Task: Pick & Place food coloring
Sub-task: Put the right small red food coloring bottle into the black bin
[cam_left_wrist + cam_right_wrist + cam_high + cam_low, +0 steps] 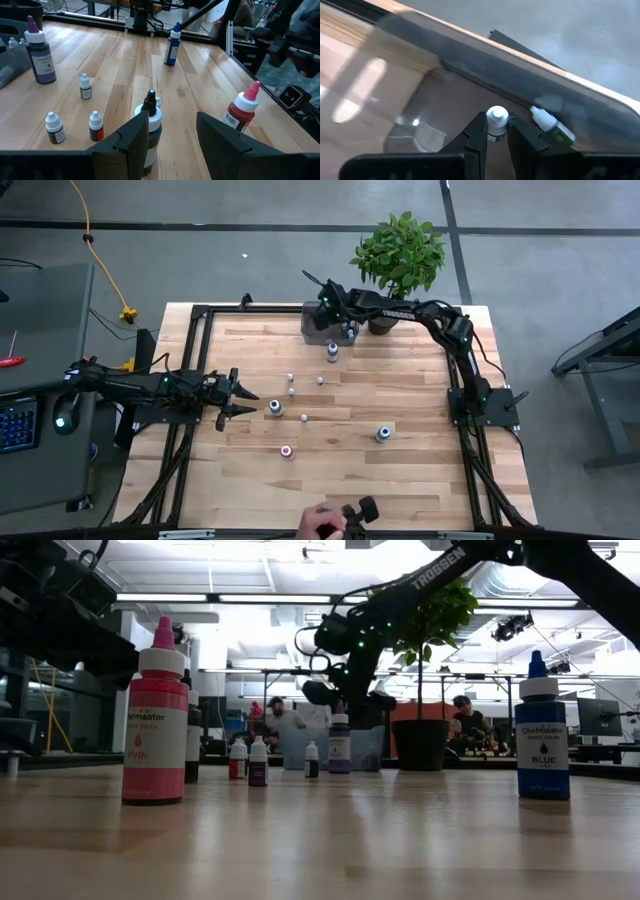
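R gripper (pixel 497 131) over tray (pixel 435 95), jaws clamped on small white-cap bottle (pixel 496 120) | several small bottles in tray (pixel 551 125) | L gripper (pixel 172 137) jaws apart, nothing held

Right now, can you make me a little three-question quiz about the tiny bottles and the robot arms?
1. True or false: the right arm's fingers are shut on a small white-capped bottle over the clear grey tray.
2. What colour is the tall pink-capped bottle's label? A) green B) pink C) yellow
3. Fill in: the left arm's fingers are ____, in front of a black-tipped, white-collared bottle.

Key: 1 true; 2 B; 3 open.
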